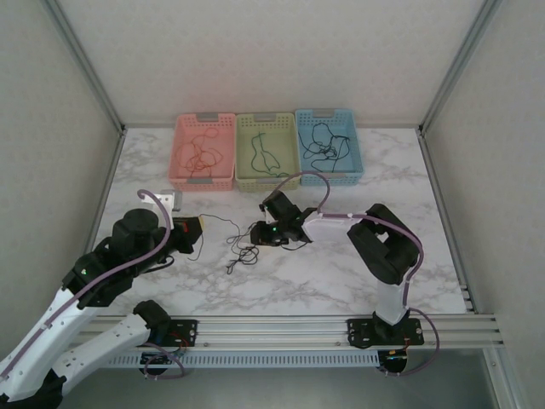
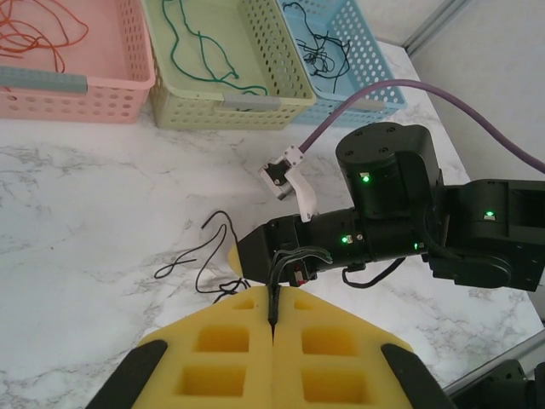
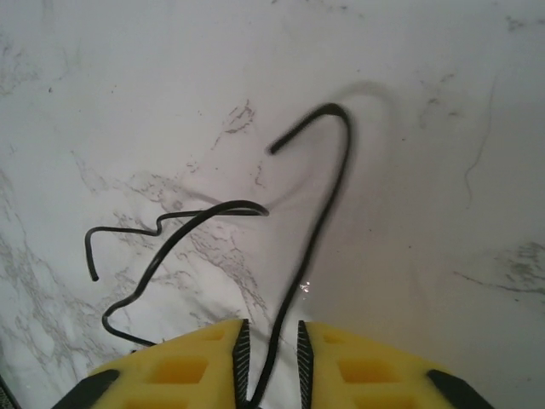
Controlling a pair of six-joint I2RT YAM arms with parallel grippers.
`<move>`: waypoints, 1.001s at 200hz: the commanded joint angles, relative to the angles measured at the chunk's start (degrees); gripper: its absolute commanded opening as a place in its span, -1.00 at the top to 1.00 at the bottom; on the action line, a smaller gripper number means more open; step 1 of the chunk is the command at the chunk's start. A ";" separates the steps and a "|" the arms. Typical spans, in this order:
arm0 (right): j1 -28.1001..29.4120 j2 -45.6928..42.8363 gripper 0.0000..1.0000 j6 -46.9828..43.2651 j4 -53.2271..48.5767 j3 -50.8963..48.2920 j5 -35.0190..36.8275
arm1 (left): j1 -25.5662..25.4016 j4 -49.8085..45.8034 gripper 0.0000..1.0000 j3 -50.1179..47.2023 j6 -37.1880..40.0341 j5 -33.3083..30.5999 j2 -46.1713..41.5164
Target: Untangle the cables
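A thin black cable [image 1: 241,256] lies in loops on the marble table between my two grippers. My left gripper [image 1: 197,227] is shut on one end of it, and the yellow pads [image 2: 341,349] meet with the wire pinched at their tips [image 2: 274,294]. More loops of it [image 2: 209,256] lie to the right of that gripper. My right gripper [image 1: 258,234] is low over the table. Its jaws [image 3: 271,328] stand a narrow gap apart, and a strand of the cable [image 3: 336,170] runs up between them, not visibly pinched.
Three baskets stand in a row at the back. The pink one [image 1: 204,181] holds a red-orange cable [image 1: 202,153], the green one [image 1: 266,181] a green cable [image 1: 264,153], and the blue one [image 1: 330,177] a black cable [image 1: 324,143]. A small grey bracket [image 1: 170,202] sits on the left arm.
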 commanded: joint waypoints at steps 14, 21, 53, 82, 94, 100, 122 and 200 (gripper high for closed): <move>1.23 -5.32 1.00 -3.96 -5.36 1.02 10.23 | -0.05 -3.20 1.00 0.27 0.32 -5.54 -0.41; 1.23 -6.69 1.00 -5.16 -6.73 0.73 12.44 | -0.05 -4.14 1.00 0.53 0.19 -7.41 -0.46; -2.22 -11.25 1.00 -7.59 -11.99 -1.78 16.43 | 0.02 -7.27 1.00 2.04 -0.12 -13.39 -1.63; -10.42 -18.69 1.00 -7.01 -11.19 -10.03 16.08 | 0.04 -10.17 1.00 3.22 -0.53 -19.21 -4.34; -14.87 -22.35 1.00 -6.81 -11.73 -13.19 15.91 | 0.02 -10.98 1.00 3.09 -0.72 -21.96 -6.21; -17.19 -24.14 1.00 -6.84 -12.09 -14.75 15.99 | 0.04 -11.35 1.00 3.05 -0.84 -23.31 -7.10; -25.90 -30.76 1.00 -7.46 -15.16 -18.68 17.23 | 0.04 -12.51 1.00 3.39 -1.26 -26.33 -9.54; -40.62 -39.04 1.00 -9.37 -16.58 -23.25 13.39 | 0.04 -12.65 1.00 3.74 -1.52 -26.83 -9.89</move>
